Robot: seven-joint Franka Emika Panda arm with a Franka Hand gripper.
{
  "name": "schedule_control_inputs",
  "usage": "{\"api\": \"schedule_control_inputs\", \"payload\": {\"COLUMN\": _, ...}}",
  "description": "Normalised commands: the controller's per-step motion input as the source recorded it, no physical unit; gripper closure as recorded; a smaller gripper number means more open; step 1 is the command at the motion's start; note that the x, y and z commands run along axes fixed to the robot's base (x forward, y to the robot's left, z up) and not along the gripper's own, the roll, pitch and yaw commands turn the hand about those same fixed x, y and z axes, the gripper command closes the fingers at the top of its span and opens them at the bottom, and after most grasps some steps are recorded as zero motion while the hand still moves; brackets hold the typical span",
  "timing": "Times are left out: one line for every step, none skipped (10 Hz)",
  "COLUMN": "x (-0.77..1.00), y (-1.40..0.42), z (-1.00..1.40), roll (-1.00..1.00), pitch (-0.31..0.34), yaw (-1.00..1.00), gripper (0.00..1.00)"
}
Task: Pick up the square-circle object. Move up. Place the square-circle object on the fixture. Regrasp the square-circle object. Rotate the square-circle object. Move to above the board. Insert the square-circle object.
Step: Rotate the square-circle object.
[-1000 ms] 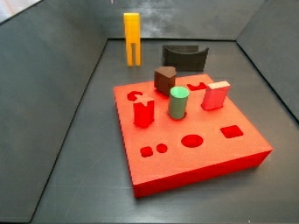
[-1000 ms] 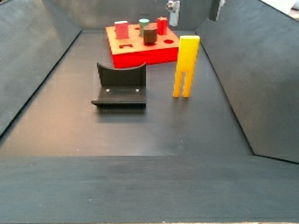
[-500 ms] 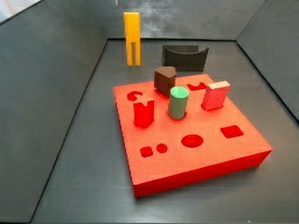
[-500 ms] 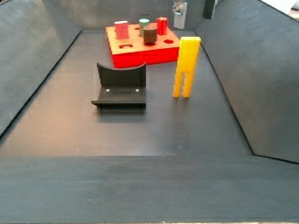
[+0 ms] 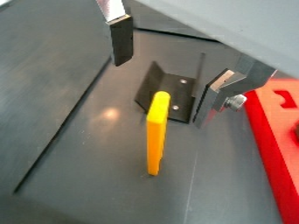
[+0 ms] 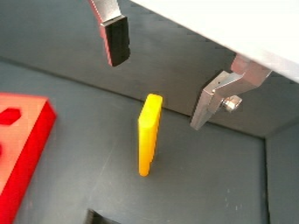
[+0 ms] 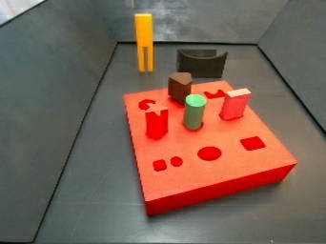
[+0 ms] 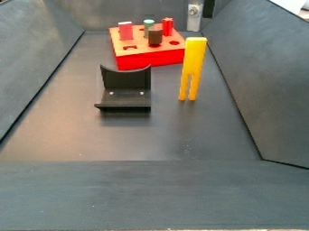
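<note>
Above the square-circle object (image 5: pixel 156 133), the gripper (image 5: pixel 167 68) hangs with fingers (image 5: pixel 119 41) spread wide, nothing between them; both wrist views show the yellow bar below the gap, not touched. In a side view only a sliver of the gripper (image 8: pixel 200 10) shows at the frame edge, well above the surface (image 8: pixel 145 135).

Square-circle object (image 8: pixel 192 69) stands upright on the surface, just beside the fixture (image 8: pixel 123 89), apart from it. Board (image 8: pixel 145 48) sits further back, well apart from the bar. In a side view the bar (image 7: pixel 144 42) stands behind the board (image 7: pixel 211 157), near the fixture (image 7: pixel 201 62).

Step judged: approach for pick, grasp not yet made.

Risks:
- Bar is tall and slim on a small footprint. One finger touching first on descent would likely tip it.
- In a wrist view the bar (image 6: pixel 147 135) looks off-centre between the fingers (image 6: pixel 114 40), though perspective may account for that. Uneven closure would shove it sideways.
- Fixture (image 5: pixel 172 91) is close; a toppled bar could land against it.

Containers: board holes. Some carry pegs, including a green cylinder (image 7: pixel 193 111) and red pegs (image 7: pixel 234 103); several front holes look empty. Fixture cradle holds nothing.
</note>
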Motion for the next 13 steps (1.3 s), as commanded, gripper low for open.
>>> {"api": "schedule_control_inputs", "payload": {"x": 0.03, "y": 0.0, "z": -0.01, "roll": -0.02, "pitch": 0.009, "yaw": 1.0, "gripper": 0.0}}
{"api": "schedule_control_inputs", "payload": {"x": 0.03, "y": 0.0, "z": -0.01, "roll": -0.02, "pitch": 0.009, "yaw": 1.0, "gripper": 0.0}}
{"api": "schedule_control_inputs", "payload": {"x": 0.03, "y": 0.0, "z": -0.01, "roll": -0.02, "pitch": 0.009, "yaw": 1.0, "gripper": 0.0}}
{"api": "schedule_control_inputs", "payload": {"x": 0.03, "y": 0.0, "z": -0.01, "roll": -0.02, "pitch": 0.01, "yaw": 1.0, "gripper": 0.0}}
{"api": "schedule_control_inputs", "payload": {"x": 0.03, "y": 0.0, "z": -0.01, "roll": -0.02, "pitch": 0.01, "yaw": 1.0, "gripper": 0.0}}
{"api": "schedule_control_inputs", "payload": {"x": 0.03, "y": 0.0, "z": -0.01, "roll": -0.02, "pitch": 0.01, "yaw": 1.0, "gripper": 0.0}}
{"api": "schedule_control_inputs", "payload": {"x": 0.03, "y": 0.0, "z": -0.01, "roll": -0.02, "pitch": 0.011, "yaw": 1.0, "gripper": 0.0}}
{"api": "schedule_control_inputs", "payload": {"x": 0.03, "y": 0.0, "z": -0.01, "roll": -0.02, "pitch": 0.011, "yaw": 1.0, "gripper": 0.0}}
{"api": "schedule_control_inputs", "payload": {"x": 0.03, "y": 0.0, "z": -0.01, "roll": -0.02, "pitch": 0.012, "yaw": 1.0, "gripper": 0.0}}
{"api": "schedule_control_inputs", "payload": {"x": 0.03, "y": 0.0, "z": -0.01, "roll": -0.02, "pitch": 0.012, "yaw": 1.0, "gripper": 0.0}}
{"api": "schedule_control_inputs", "payload": {"x": 0.03, "y": 0.0, "z": -0.01, "roll": -0.03, "pitch": 0.013, "yaw": 1.0, "gripper": 0.0}}
{"api": "schedule_control_inputs", "payload": {"x": 0.03, "y": 0.0, "z": -0.01, "roll": -0.03, "pitch": 0.014, "yaw": 1.0, "gripper": 0.0}}
{"api": "schedule_control_inputs", "payload": {"x": 0.03, "y": 0.0, "z": -0.01, "roll": -0.03, "pitch": 0.015, "yaw": 1.0, "gripper": 0.0}}
